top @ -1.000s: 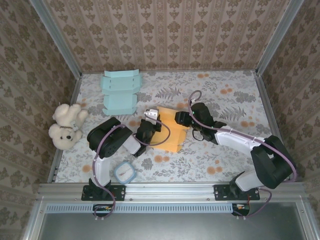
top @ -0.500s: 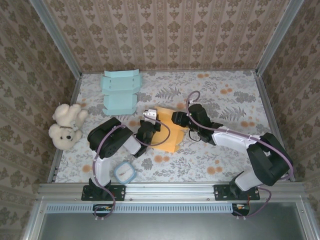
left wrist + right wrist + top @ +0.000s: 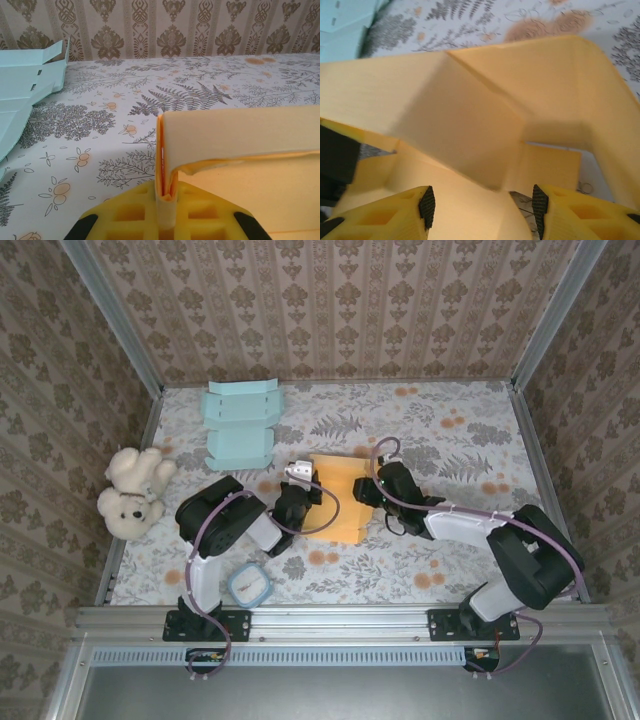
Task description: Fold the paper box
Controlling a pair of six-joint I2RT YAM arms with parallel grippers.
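Right pincer point(image 3: 482, 205) has drawn back to the right wall of the paper box point(image 3: 338, 502), jaws wide. Left pincer point(image 3: 165, 197) clamps the left wall. Between them, the box lies mid-tabletop point(image 3: 450, 440), its long axis pointing away from the bases.

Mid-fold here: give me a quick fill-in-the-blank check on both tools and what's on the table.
The left tool is shut on a wall of the ___ paper box. The right tool is ___, gripping nothing. The flat light-blue box blank lies in the table's far ___ corner.
Missing words: orange; open; left.
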